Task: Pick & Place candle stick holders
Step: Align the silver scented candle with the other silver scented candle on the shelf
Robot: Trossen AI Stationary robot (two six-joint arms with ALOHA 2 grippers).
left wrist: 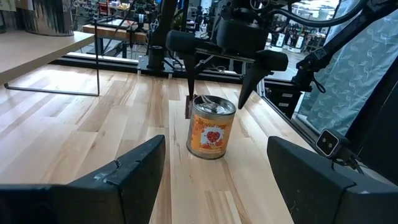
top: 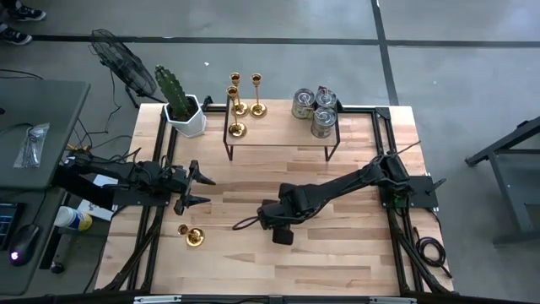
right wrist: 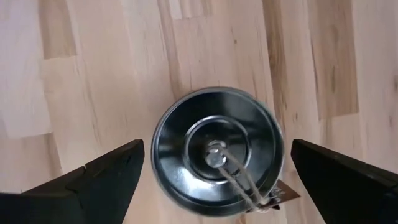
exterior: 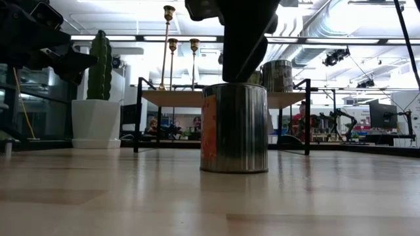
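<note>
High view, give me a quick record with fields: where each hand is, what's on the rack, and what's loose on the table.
right hand: open, straddling a silver tin holder standing on the table, fingers apart from it
left hand: open, empty, at the table's left side
rack: three gold candlesticks and three silver tins
loose on table: one gold candlestick standing upright near the left hand
cactus pot: back left corner

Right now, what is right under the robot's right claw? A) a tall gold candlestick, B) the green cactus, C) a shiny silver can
C: the right gripper hangs with open fingers straddling the silver can, which stands on the wooden table.
</note>
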